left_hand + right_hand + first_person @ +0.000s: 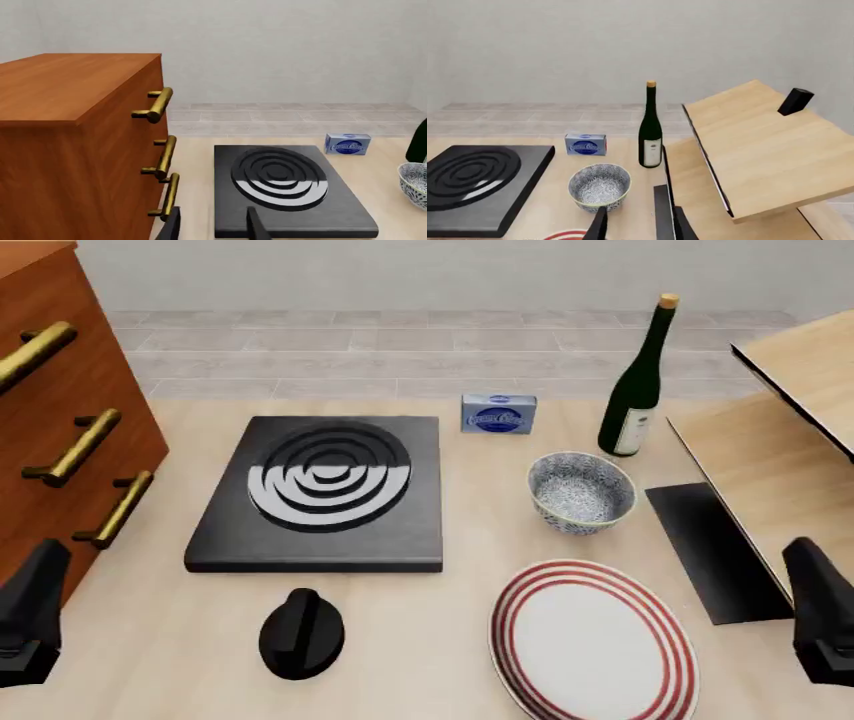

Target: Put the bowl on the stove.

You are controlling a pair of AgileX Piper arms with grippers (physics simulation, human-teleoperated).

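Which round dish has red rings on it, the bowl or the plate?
The plate: large, flat and white with red rings at its edge. The bowl is small, deep and blue-grey speckled.

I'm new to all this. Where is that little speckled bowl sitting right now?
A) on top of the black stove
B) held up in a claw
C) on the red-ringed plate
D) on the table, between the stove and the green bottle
D: the bowl stands on the table, to the right of the stove and just in front of the bottle, with no claw touching it.
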